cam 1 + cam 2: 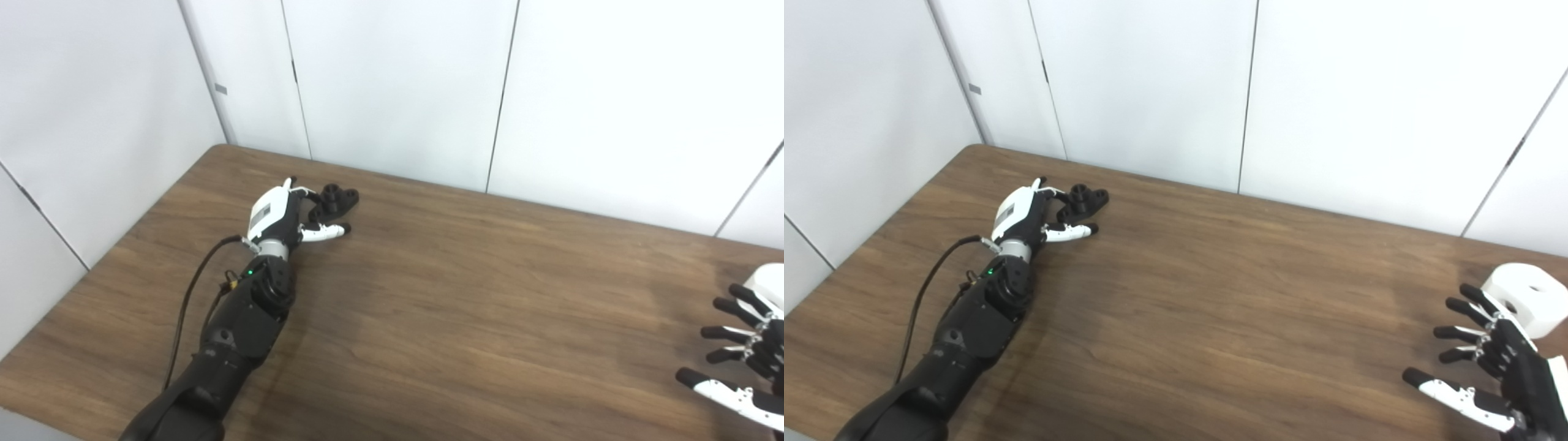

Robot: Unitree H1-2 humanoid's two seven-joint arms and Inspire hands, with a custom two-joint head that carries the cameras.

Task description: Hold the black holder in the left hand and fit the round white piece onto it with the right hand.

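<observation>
White and apparently rigid, light plastic, the round white piece (1528, 298) sits near the table's (1213, 318) right edge, just beyond the open, spread right hand (1488, 373), best gripped around its smooth rim, while the far-left left hand (1026, 215) curls around the black holder (1083, 202).

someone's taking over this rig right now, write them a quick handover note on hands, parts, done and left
Left hand: at the black holder near the table's far left, fingers around it; whether the grip is firm or the holder lifted, cannot tell.
Right hand: open, fingers spread, just short of the round white piece at the right edge, not touching it.
Done: both hands at their parts.
Left: grasp white piece, bring together, fit.
</observation>
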